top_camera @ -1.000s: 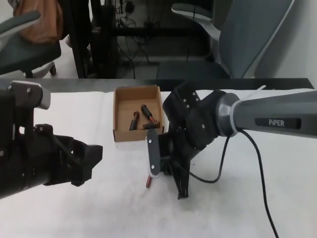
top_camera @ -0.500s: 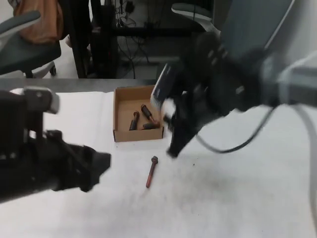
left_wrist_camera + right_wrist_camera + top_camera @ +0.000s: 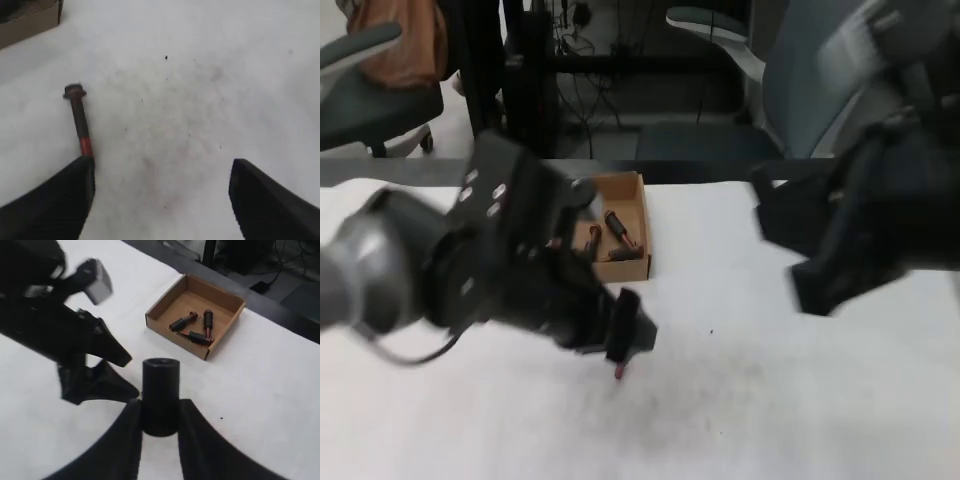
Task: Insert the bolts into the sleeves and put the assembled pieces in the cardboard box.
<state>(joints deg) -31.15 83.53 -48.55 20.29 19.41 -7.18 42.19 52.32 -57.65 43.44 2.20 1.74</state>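
Left claw (image 3: 162, 170): fingers apart, one just beside the reddish hex-headed metal bolt (image 3: 77, 117).
Right claw (image 3: 160, 407): clamped on black cylindrical sleeve (image 3: 161, 382).
Brown cardboard box (image 3: 175, 336): beyond the bolt, holding assembled pieces (image 3: 192, 329).

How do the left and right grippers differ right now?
The left gripper is open and empty; the right gripper is shut on a black sleeve. The left gripper sits low beside the loose bolt on the bench; the right gripper is higher up. Both are black.

Bright, even overhead light washes the white surface (image 3: 770, 400); shadows under the arms are soft. In the high view the right arm (image 3: 870, 230) smears with motion blur. The left end effector (image 3: 161, 167) has unfocused fingers (image 3: 50, 205).
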